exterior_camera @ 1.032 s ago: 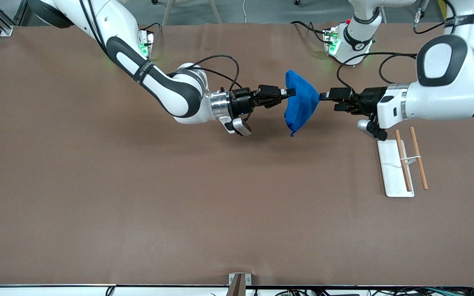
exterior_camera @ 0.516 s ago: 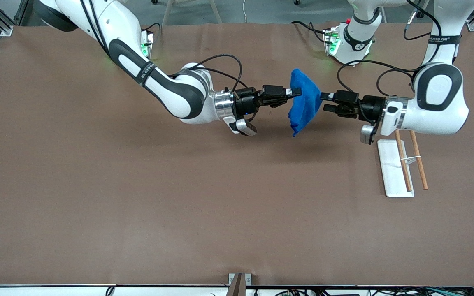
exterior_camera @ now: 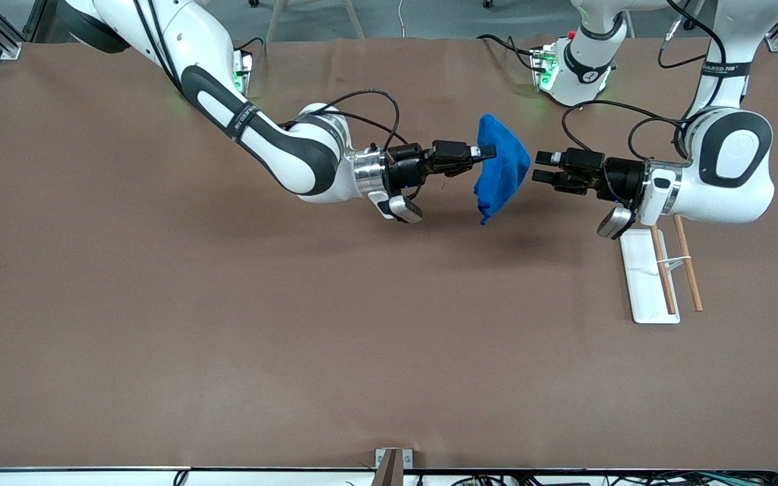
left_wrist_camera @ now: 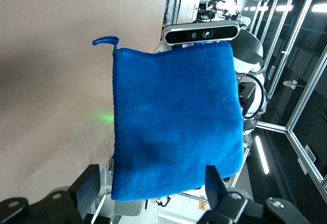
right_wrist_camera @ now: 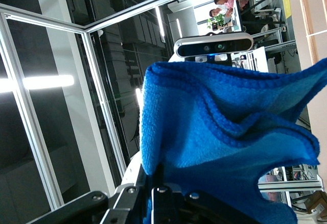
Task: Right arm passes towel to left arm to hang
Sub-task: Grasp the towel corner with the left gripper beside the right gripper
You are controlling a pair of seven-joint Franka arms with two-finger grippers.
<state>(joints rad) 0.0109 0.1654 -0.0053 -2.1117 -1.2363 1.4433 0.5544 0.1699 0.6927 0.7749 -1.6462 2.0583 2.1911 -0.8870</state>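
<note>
Mid-handover: right gripper (exterior_camera: 487,152) clamped on towel (exterior_camera: 501,169), left gripper (exterior_camera: 541,169) wide, just beside; next, likely advancing and closing on cloth.

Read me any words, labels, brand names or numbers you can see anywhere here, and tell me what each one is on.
Black band on the left arm: white lettering, too small to read.
Black band on the right arm: white lettering, too small to read.
Towel, rack, table: no text.
</note>
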